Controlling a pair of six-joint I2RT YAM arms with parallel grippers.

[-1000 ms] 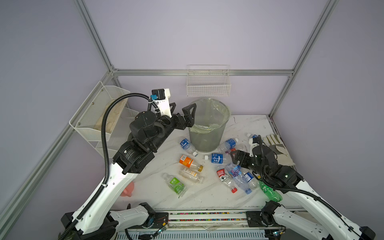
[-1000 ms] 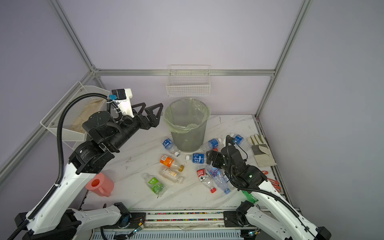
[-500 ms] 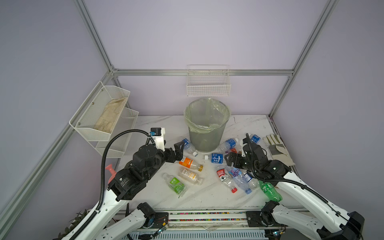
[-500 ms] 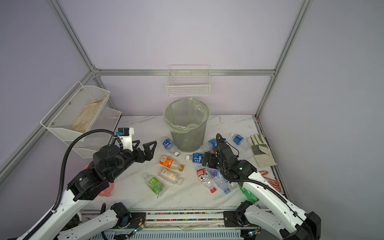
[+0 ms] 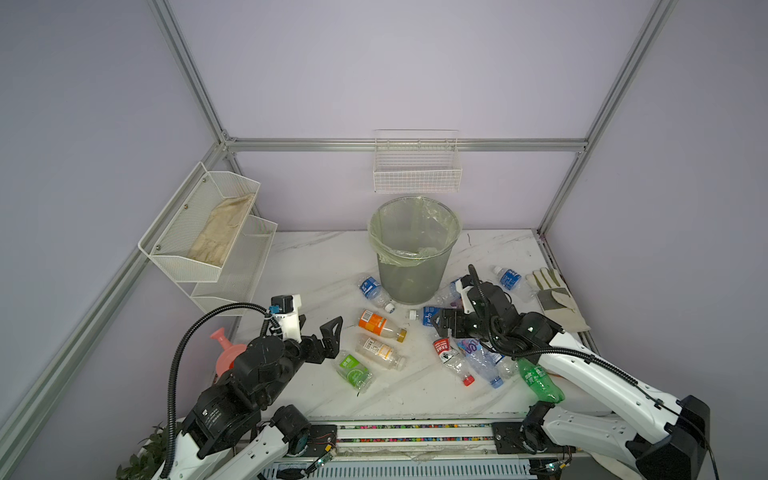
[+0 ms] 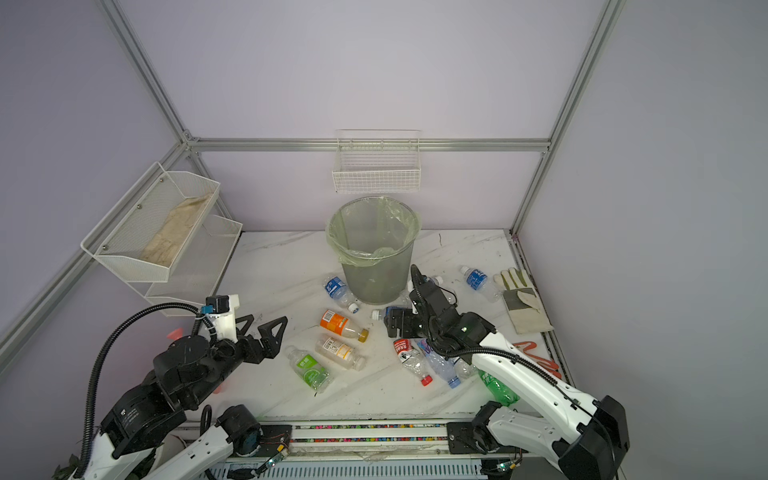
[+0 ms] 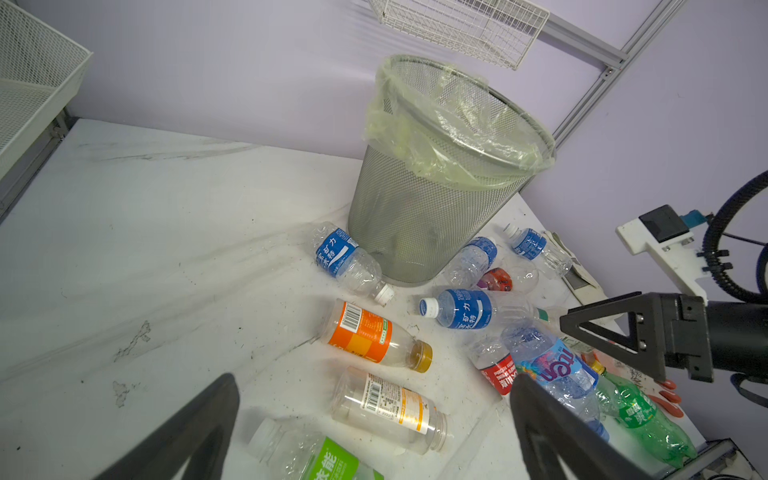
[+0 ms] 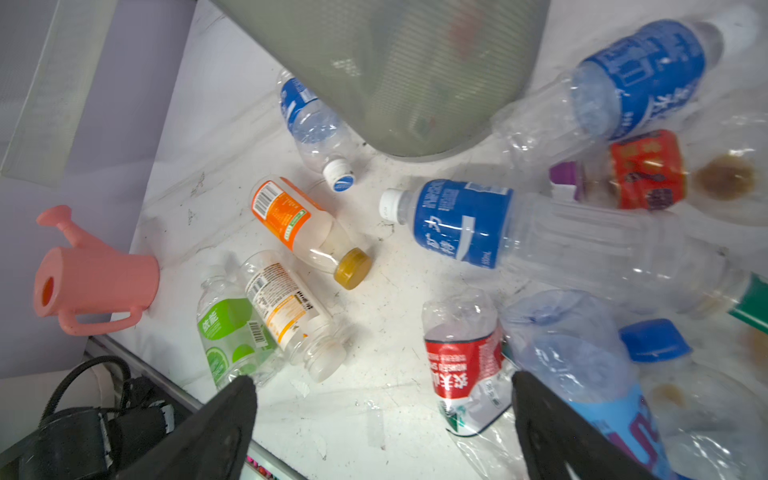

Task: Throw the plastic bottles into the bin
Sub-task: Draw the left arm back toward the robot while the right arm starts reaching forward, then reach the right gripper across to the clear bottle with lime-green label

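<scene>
Marble tabletop (image 5: 324, 266): both jaws spread; pink watering can (image 8: 95, 282) unobstructed only in right wrist view.

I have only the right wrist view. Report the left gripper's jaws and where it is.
Observer: The left gripper hovers with its jaws open and empty, left of the green-label bottle in a top view.
Operator: Describe what my frame cuts off above.
Observer: The bin stands upright, with a pale green bag folded over its rim.
Operator: Name anything I'm missing right of the bin.
Observer: One blue-label bottle lies on its side next to a white glove.
</scene>
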